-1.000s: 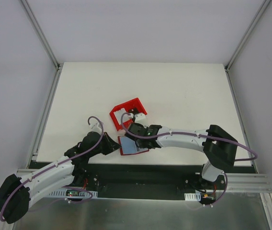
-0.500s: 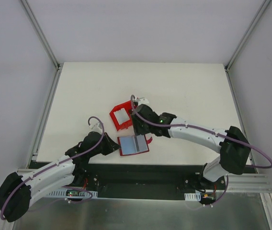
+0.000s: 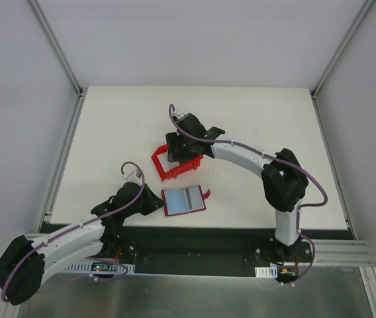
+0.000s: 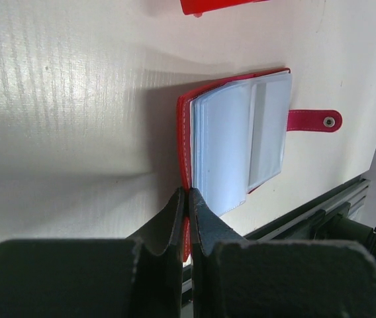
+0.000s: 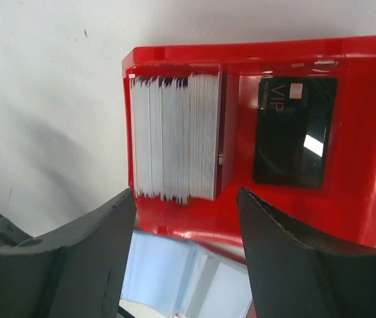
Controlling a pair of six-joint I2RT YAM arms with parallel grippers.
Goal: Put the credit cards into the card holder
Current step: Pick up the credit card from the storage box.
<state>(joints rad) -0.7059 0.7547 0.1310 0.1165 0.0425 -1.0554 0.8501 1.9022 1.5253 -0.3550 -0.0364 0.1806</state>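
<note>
**Clamping the card holder's edge at left; right gripper released above the bin**

Left gripper (image 4: 187, 196): clenched on the card holder (image 4: 237, 146). Its two fingers are pressed together on the red cover edge at the holder's left side. Nothing else is in that grip.

Card holder: lies open and flat on the worktop (image 3: 261, 119), close to the near edge and a little left of its middle. The pale card slots face up. The snap tab (image 4: 314, 120) lies flat, sticking out from the side away from the left gripper. Whether any slot holds a card cannot be told.

Right gripper (image 5: 185, 199): released, jaws spread wide with nothing between them. It hangs over the red bin (image 5: 363, 165) with its fingers pointing down towards it. The wrist view shows no contact with the bin or its contents.

Red bin: stands about mid-worktop, just behind the card holder and apart from it, set askew to the worktop edges.

Credit cards (image 5: 175, 139): a tight stack of pale cards standing on edge in one compartment of the bin, directly below the open right gripper. A divider separates them from the next compartment, where a black piece marked VIP (image 5: 295, 131) lies flat.
</note>
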